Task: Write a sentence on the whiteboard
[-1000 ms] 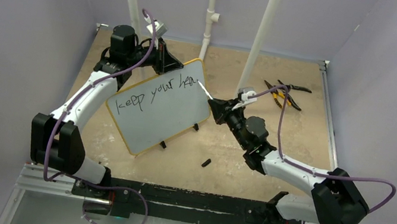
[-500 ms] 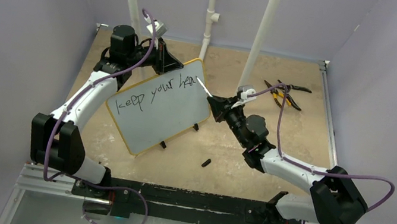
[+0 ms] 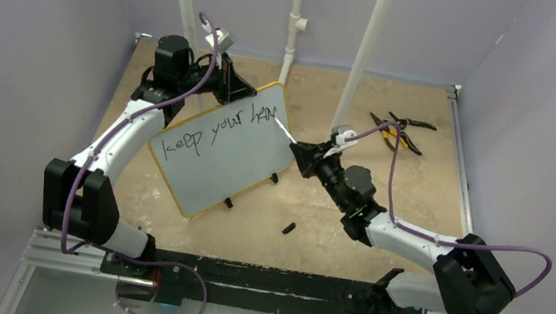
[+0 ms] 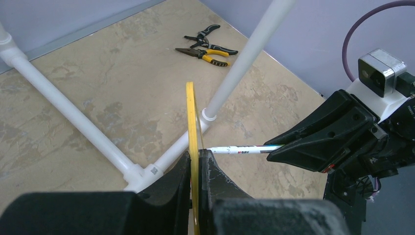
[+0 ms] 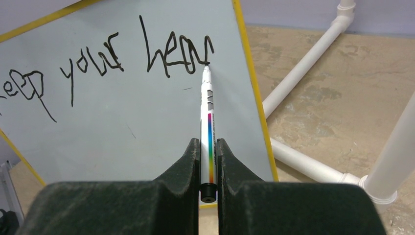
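The yellow-framed whiteboard point(image 3: 235, 169) stands tilted, its pale face bearing the unfinished black sentence point(image 3: 226, 126) "keep your hear".

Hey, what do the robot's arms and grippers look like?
The left arm and right arm have white shells, black joints and boxy black shoulder blocks; a purple cable runs along each. The left gripper and right gripper are matte black with wedge-shaped fingers.

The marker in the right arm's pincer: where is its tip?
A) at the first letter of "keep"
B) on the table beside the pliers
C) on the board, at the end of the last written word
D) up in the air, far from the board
C: the right wrist view shows the marker, gripped in the right pincer, with its tip on the board at the end of the writing.
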Robot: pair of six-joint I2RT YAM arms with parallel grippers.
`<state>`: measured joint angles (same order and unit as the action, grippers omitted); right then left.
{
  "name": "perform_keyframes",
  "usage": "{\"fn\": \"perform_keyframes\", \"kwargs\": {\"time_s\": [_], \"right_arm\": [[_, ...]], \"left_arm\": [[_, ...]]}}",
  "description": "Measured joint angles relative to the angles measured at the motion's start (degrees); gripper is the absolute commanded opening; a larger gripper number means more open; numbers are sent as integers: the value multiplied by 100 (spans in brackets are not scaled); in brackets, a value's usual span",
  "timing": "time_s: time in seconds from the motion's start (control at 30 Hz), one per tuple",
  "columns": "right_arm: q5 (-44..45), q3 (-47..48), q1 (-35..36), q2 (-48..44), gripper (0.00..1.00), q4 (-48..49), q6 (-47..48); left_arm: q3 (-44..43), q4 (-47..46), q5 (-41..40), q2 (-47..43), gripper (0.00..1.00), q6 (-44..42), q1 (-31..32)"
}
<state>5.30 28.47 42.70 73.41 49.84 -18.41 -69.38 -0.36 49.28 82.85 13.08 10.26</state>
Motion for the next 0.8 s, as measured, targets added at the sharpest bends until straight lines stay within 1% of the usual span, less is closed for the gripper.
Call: {"fn": "perform_keyframes", "kwargs": {"time_s": [0.3, 0.8], "right_arm": [[90, 42, 4, 0, 0, -96, -66], [273, 476, 2, 57, 0, -205, -22]], "left_arm": [[20, -37, -15, 0, 0, 0, 0], [28, -50, -20, -2, 0, 20, -2]]}}
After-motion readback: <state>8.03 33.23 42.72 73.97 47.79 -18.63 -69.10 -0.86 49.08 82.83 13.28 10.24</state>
